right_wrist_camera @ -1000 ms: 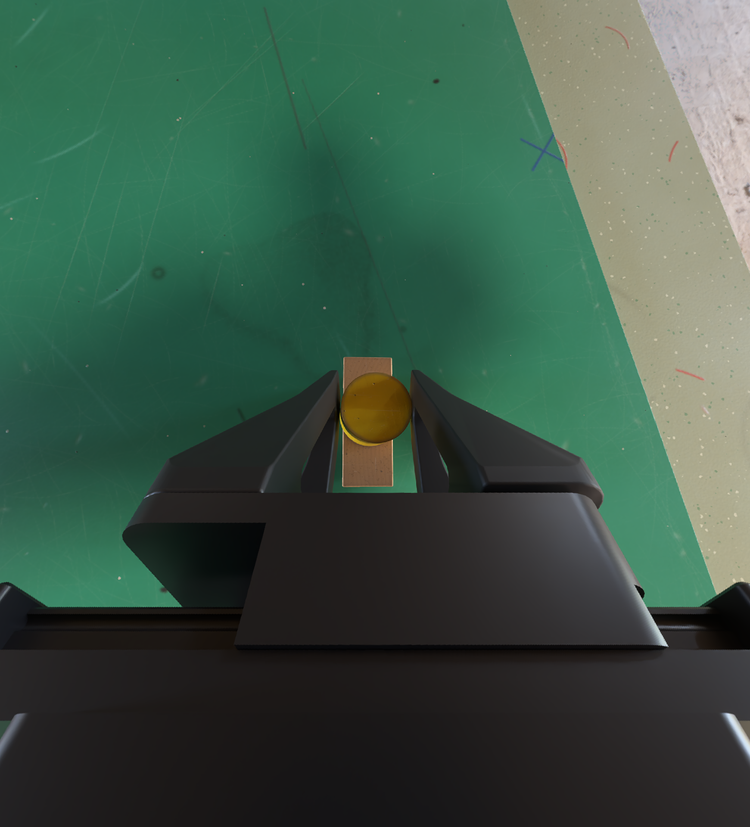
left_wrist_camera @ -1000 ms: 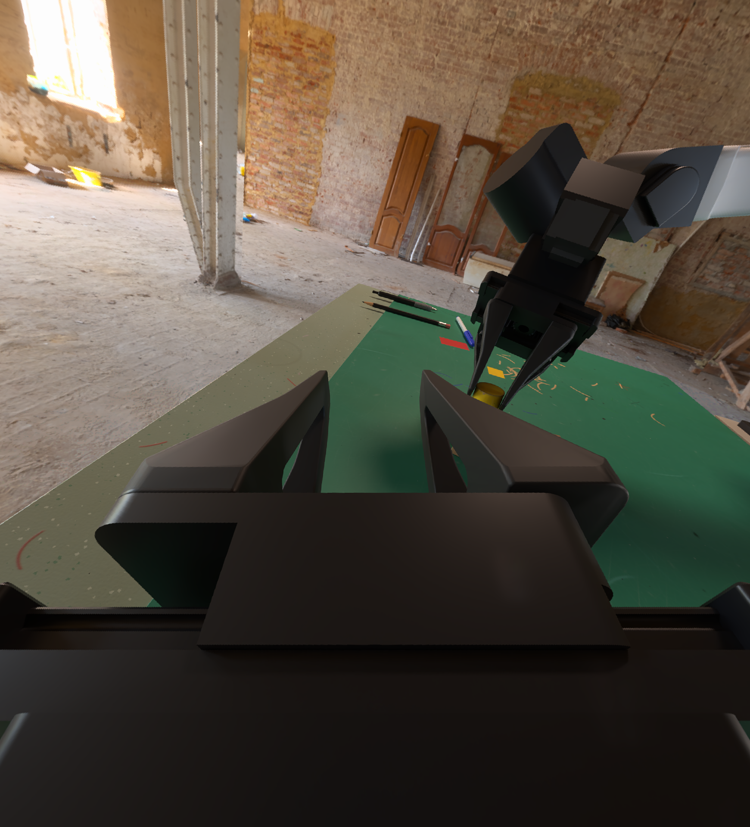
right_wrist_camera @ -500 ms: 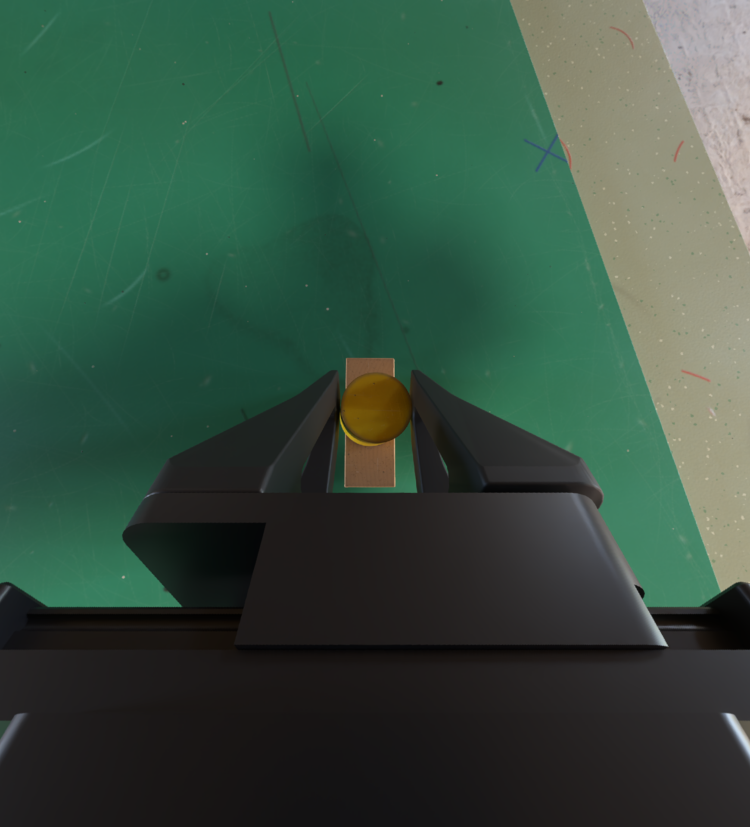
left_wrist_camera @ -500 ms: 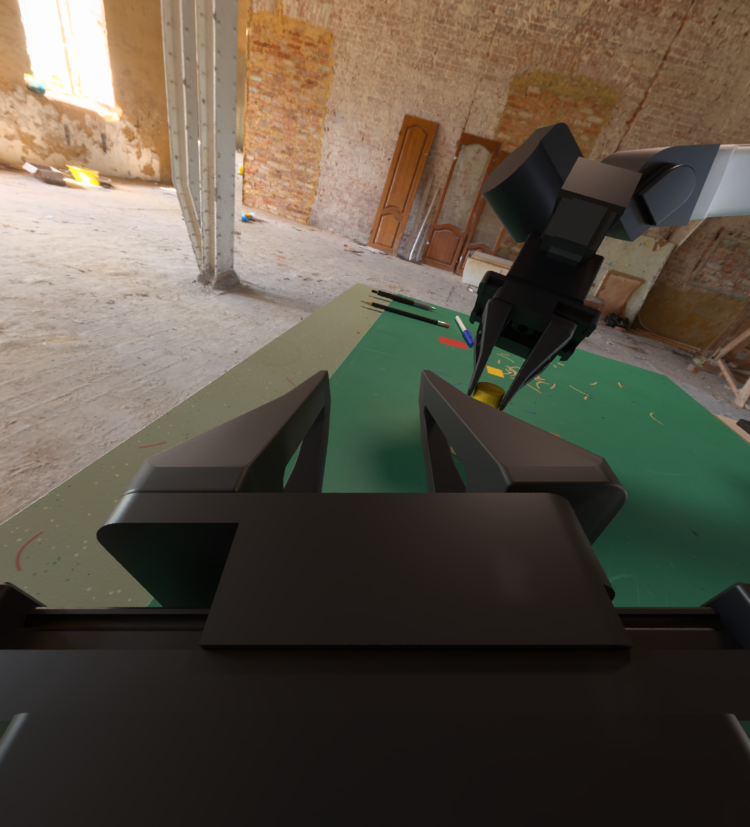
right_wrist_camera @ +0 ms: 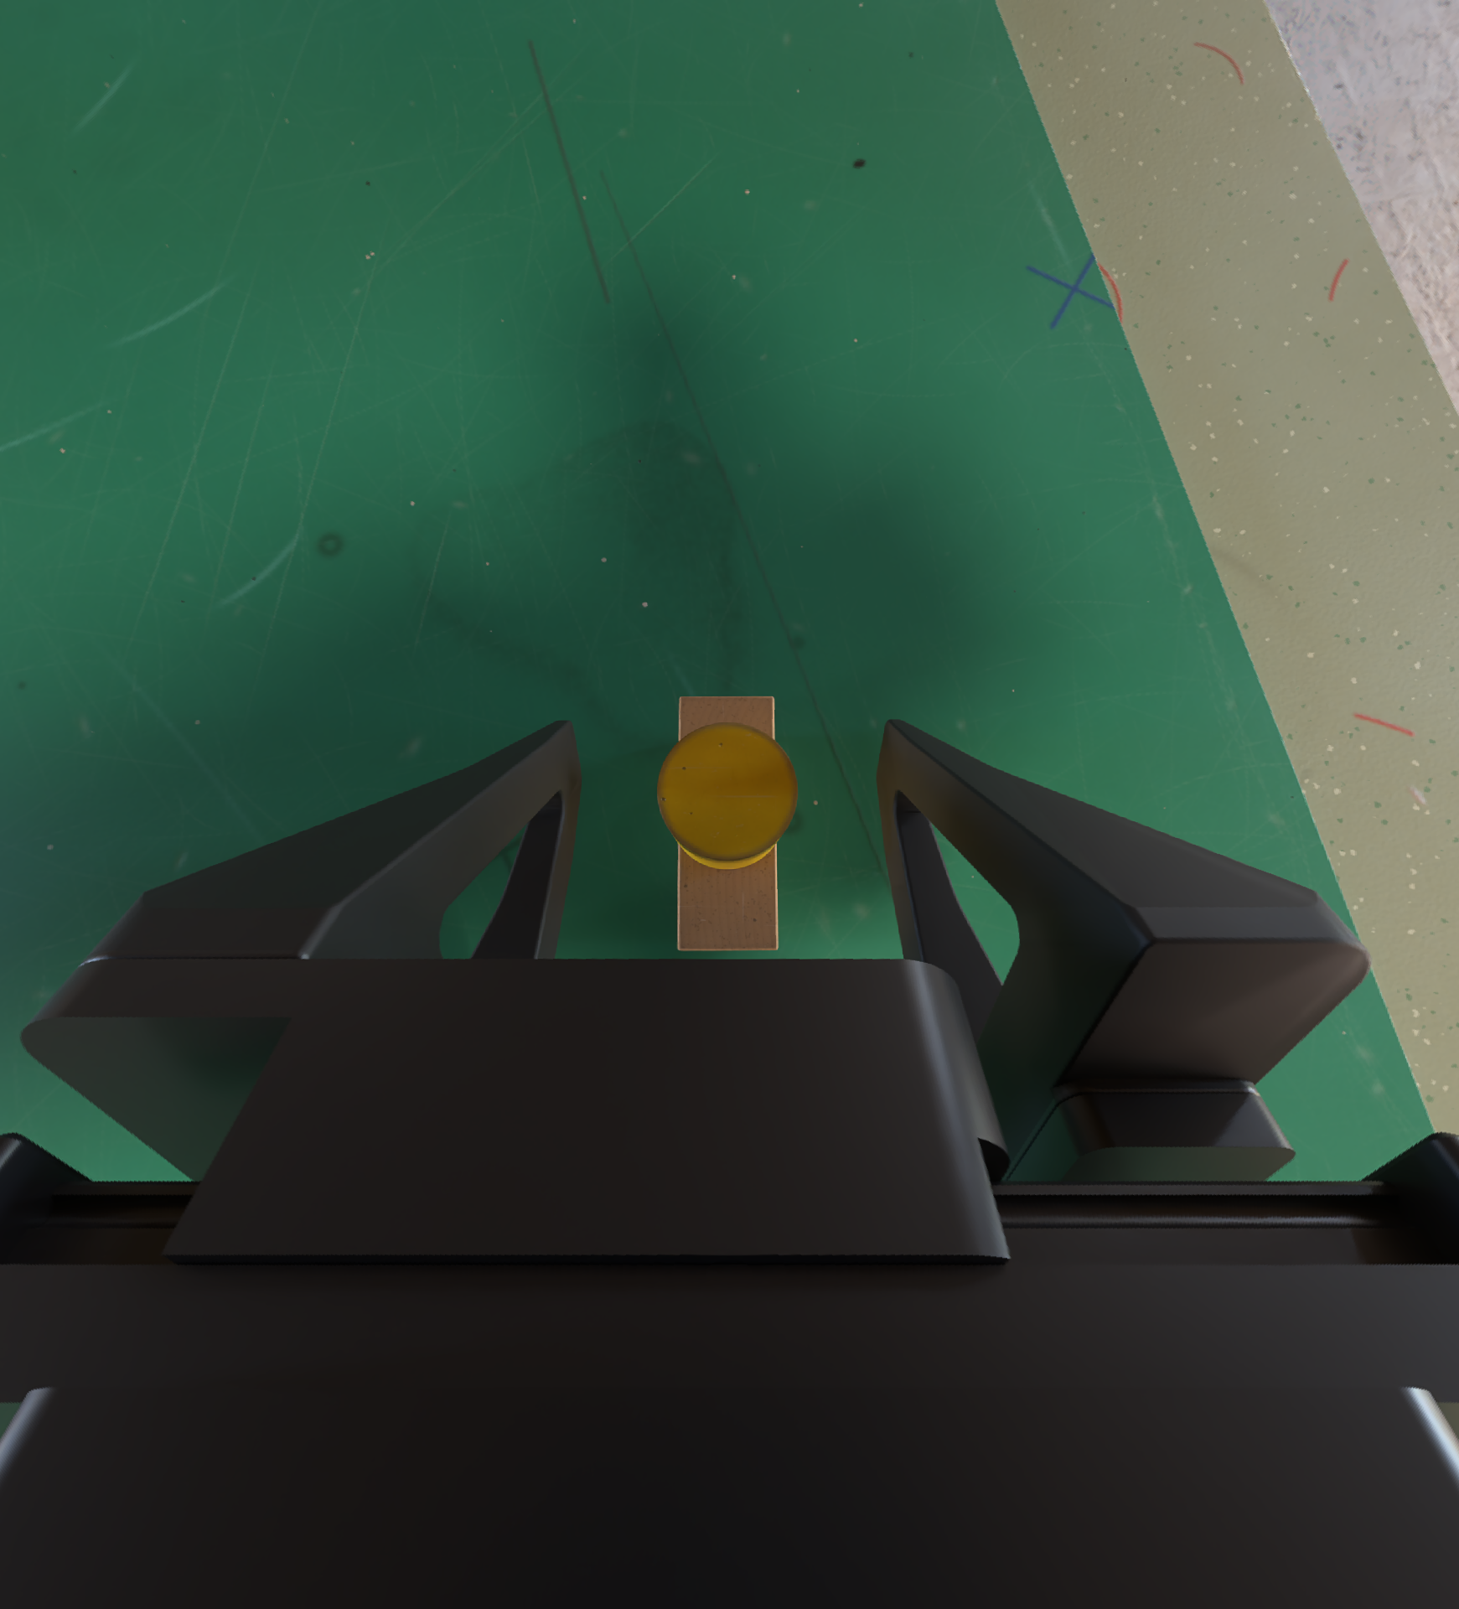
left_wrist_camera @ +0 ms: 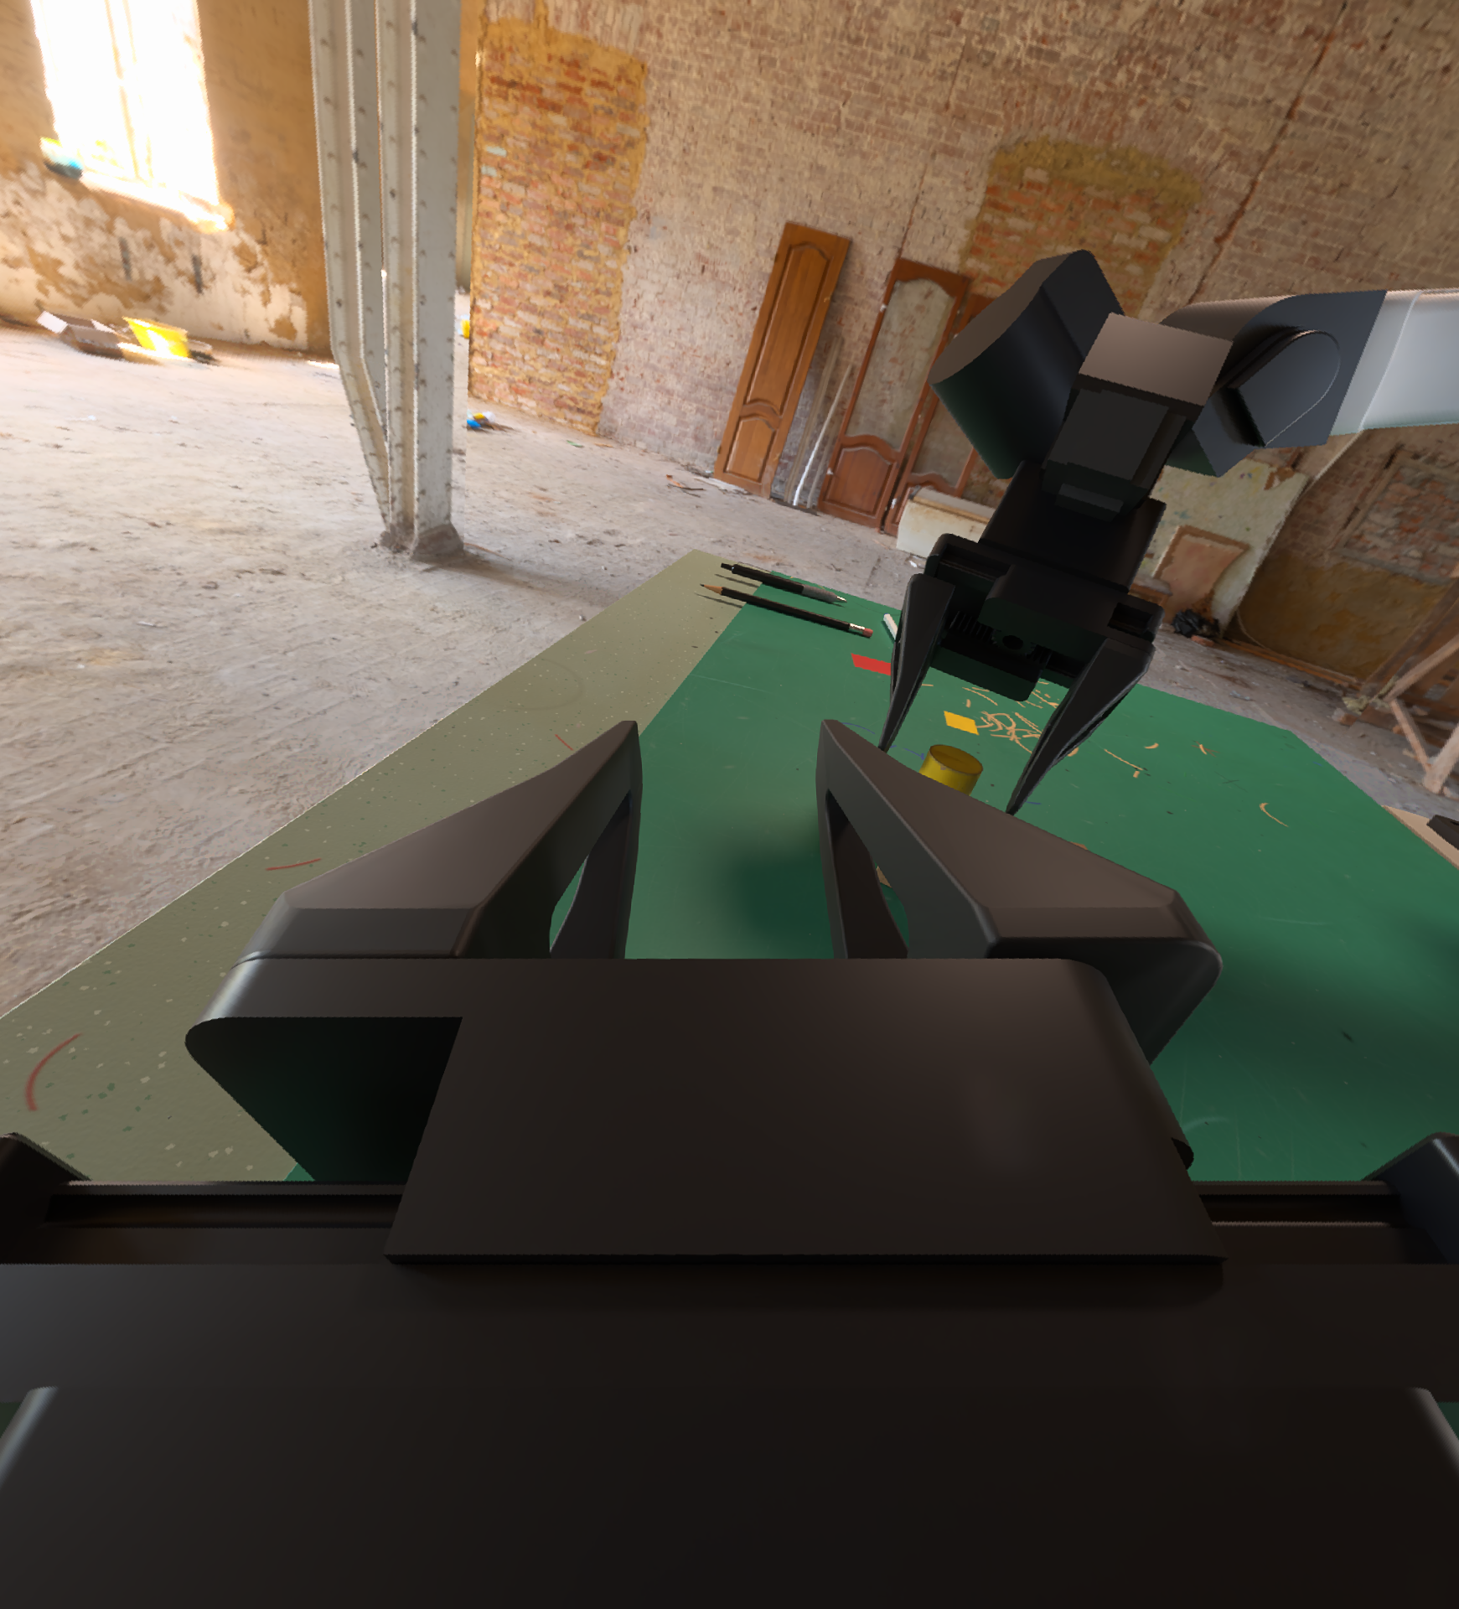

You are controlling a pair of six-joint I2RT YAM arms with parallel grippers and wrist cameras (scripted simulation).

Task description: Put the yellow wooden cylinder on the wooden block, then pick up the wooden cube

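The yellow wooden cylinder (right_wrist_camera: 726, 794) stands upright on the flat wooden block (right_wrist_camera: 727, 905), which lies on the green mat (right_wrist_camera: 360, 392). My right gripper (right_wrist_camera: 727, 749) is open, with its fingers on either side of the cylinder and clear of it. In the left wrist view the cylinder (left_wrist_camera: 950, 768) shows between the right gripper's (left_wrist_camera: 948, 779) spread fingers; the block is hidden behind my left gripper's right finger. My left gripper (left_wrist_camera: 730, 740) is open and empty, low over the mat. No wooden cube is in view.
Two pencils (left_wrist_camera: 782, 601), a marker and a red patch (left_wrist_camera: 871, 664) lie at the mat's far end. An olive table border (left_wrist_camera: 412, 827) runs along the mat's left side, then the table edge. The right arm (left_wrist_camera: 1361, 374) reaches in from the right.
My right gripper has opened and let go of the cylinder, which stays standing on the block. The left gripper has not moved.
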